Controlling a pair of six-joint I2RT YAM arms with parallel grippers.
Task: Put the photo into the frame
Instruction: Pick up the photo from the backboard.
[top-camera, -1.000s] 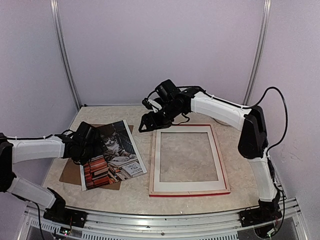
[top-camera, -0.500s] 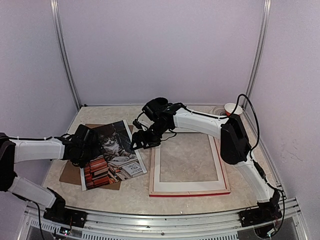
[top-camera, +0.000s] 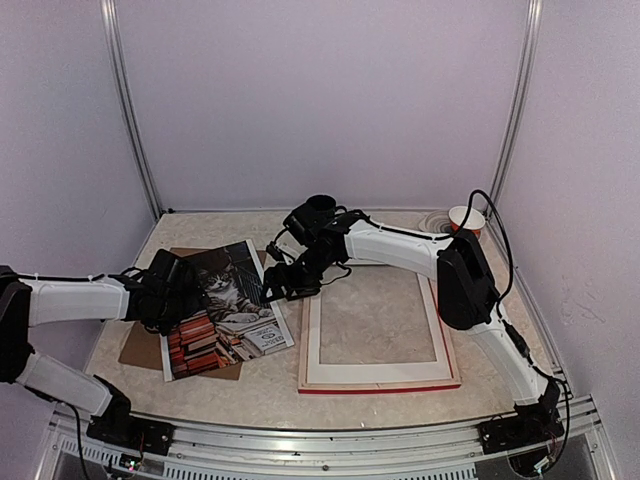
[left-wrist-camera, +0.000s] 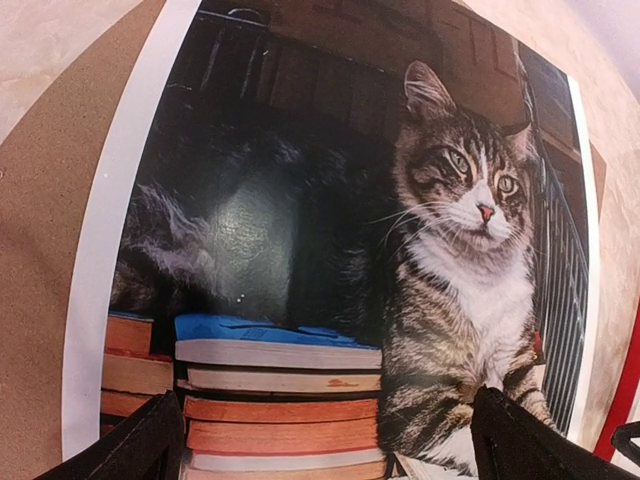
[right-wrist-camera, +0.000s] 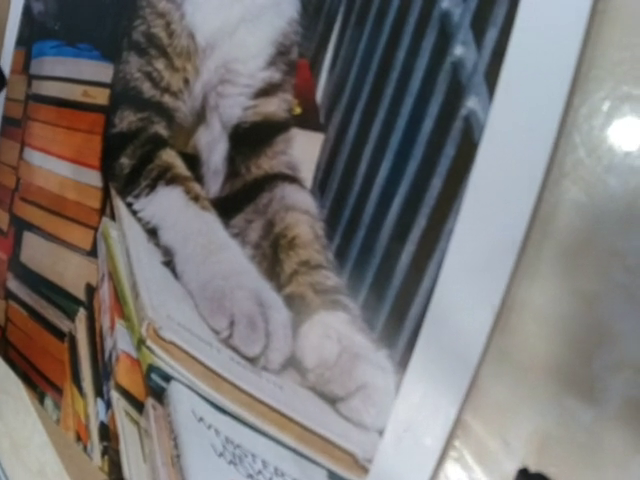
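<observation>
Two gaping, empty — left claw (left-wrist-camera: 335, 445), right claw (top-camera: 282, 283) — over photo (left-wrist-camera: 300, 250); frame (top-camera: 380, 373) whole only in top view

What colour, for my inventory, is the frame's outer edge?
Red; the frame's edge shows best in top external.

The photo (top-camera: 228, 312) lies on a backing board (top-camera: 137, 346) on the worktop (top-camera: 270, 386), beneath the left gripper (top-camera: 186, 291). The photo's right edge is under the right gripper (top-camera: 279, 286). The frame (top-camera: 378, 374) lies flat just right of that gripper, and a cup (top-camera: 465, 217) stands far behind it to the right.
</observation>
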